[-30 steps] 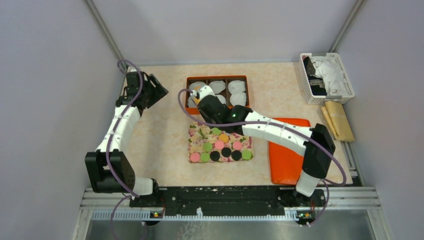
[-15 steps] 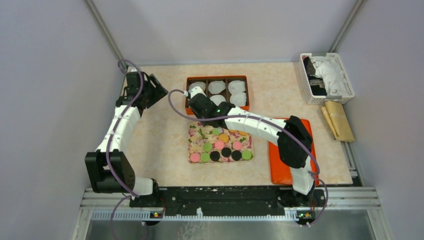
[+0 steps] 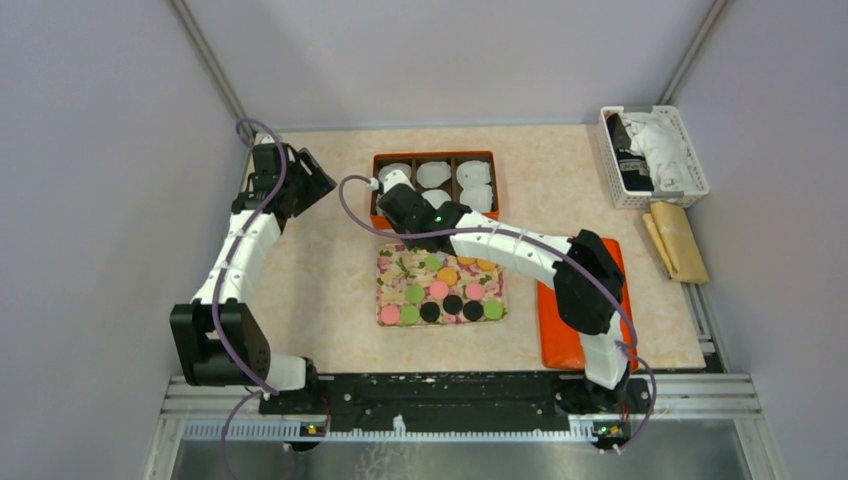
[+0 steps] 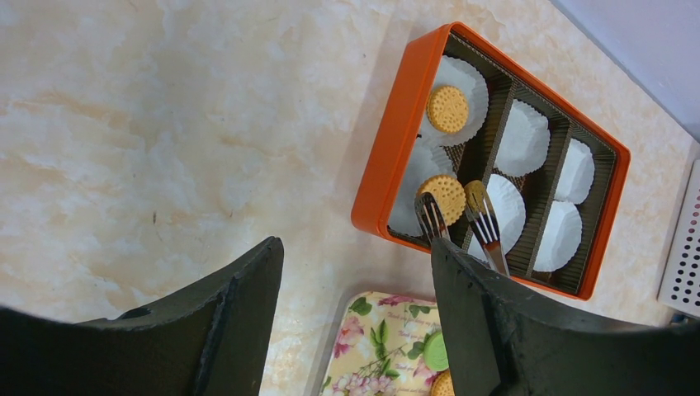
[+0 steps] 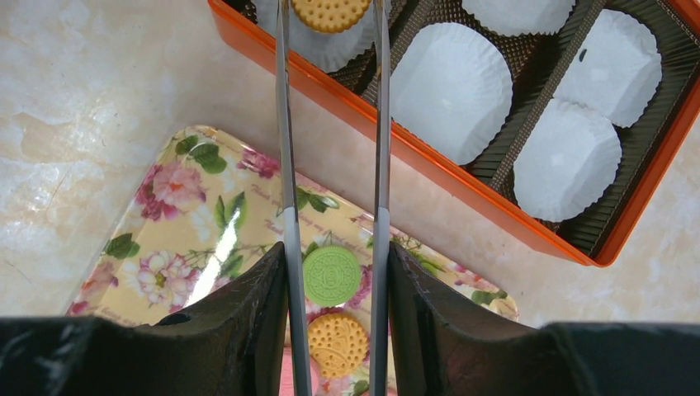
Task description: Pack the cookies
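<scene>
Several cookies (image 3: 440,292) in orange, green, pink and black lie on the floral tray (image 3: 393,272). My right gripper (image 3: 398,200) (image 5: 334,252) is shut on metal tongs (image 5: 285,124), whose tips reach into the front-left cup of the orange box (image 3: 433,155). An orange cookie (image 5: 330,12) (image 4: 450,194) lies in that cup between the tong blades; I cannot tell whether they pinch it. Another orange cookie (image 4: 448,108) rests in the back-left cup. My left gripper (image 3: 312,180) (image 4: 357,247) hangs open and empty over bare table left of the box.
Several white paper cups (image 5: 450,78) line the box compartments. An orange lid (image 3: 570,320) lies right of the tray under the right arm. A white basket (image 3: 690,150) of cloths and a tan packet (image 3: 680,240) sit at the far right.
The right arm shifted slightly left, its elbow folding inward, and brought the tongs down to the front-left cup. It has been nearly still since. The left arm has not moved.
</scene>
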Controlling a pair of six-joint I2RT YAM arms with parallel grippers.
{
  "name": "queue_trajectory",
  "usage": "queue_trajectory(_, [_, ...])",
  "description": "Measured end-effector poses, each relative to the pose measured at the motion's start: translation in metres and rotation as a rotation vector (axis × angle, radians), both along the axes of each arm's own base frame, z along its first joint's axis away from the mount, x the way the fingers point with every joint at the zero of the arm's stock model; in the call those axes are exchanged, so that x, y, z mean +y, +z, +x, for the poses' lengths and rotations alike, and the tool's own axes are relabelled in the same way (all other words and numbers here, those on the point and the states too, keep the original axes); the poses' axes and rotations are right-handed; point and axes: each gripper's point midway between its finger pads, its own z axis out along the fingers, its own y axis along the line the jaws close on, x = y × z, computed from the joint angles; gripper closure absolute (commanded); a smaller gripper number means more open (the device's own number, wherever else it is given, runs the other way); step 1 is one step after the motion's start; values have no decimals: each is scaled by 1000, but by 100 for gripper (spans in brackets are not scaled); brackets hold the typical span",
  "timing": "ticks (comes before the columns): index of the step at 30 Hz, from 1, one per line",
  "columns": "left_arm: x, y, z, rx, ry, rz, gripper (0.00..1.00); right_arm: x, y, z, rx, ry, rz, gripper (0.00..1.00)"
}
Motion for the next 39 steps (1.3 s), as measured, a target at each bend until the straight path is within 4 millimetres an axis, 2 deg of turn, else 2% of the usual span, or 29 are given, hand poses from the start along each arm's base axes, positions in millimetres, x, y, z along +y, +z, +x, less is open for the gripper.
queue_trajectory(16, [0,0,0,-1,-3,4,27,7,4,4,-20,1,33,56])
queue_trajectory(33, [0,2,2,-14,-7,10,27,8,6,7,-28,-2,45,57])
queue_trajectory(39, [0,2,2,-16,-9,11,28,-4,19,-4,-25,0,71,59])
